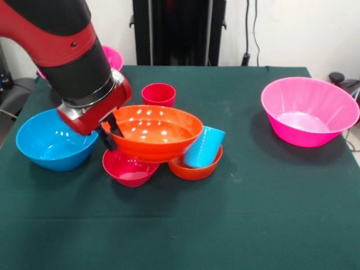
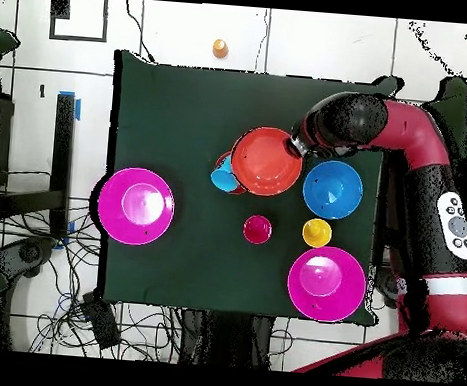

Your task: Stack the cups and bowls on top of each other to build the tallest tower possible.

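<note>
Bowls and cups sit mid-table. From the left in the front view: the medium blue bowl (image 1: 54,140) stands upright on the table (image 1: 236,225); the gripper (image 1: 109,134) has its jaws clamped on the left rim of the wide orange bowl (image 1: 153,132), which is held tilted in the air above the crimson bowl (image 1: 129,169) and small orange bowl (image 1: 194,167). The blue cup (image 1: 202,147) leans rightward, its long axis slanted. Placement appears to be in hand; releasing calls for levelling the bowl first.

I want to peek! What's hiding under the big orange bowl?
The wide orange bowl is held up over a small crimson bowl and a small orange bowl holding a tipped blue cup. Anything deeper beneath is covered.
</note>
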Robot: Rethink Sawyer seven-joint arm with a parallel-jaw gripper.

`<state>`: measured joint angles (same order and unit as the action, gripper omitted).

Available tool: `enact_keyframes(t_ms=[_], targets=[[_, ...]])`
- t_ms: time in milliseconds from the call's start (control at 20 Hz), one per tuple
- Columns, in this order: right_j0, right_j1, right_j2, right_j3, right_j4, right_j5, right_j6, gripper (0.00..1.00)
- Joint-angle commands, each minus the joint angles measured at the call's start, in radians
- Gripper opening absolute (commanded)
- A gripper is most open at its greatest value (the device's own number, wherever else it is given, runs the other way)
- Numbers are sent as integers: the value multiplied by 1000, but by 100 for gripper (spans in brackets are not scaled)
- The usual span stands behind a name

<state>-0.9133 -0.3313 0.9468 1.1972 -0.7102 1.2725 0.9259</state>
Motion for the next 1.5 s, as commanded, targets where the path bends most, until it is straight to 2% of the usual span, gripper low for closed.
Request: enact_keyframes(t_ms=[50, 300, 550, 650, 800, 900, 1150, 1200, 1500], targets=[[38, 61, -64, -141, -114, 17, -409, 0], [31, 69, -62, -153, -127, 22, -437, 0], [28, 59, -71, -126, -127, 15, -416, 0], [33, 61, -80, -116, -104, 40, -372, 0], [38, 59, -94, -82, -46, 70, -253, 0], [51, 40, -117, -58, -49, 103, -232, 0], [26, 23, -105, -12, -8, 52, -205, 0], [25, 24, -107, -8, 2, 49, -213, 100], [21, 23, -113, 7, 25, 29, -201, 100]])
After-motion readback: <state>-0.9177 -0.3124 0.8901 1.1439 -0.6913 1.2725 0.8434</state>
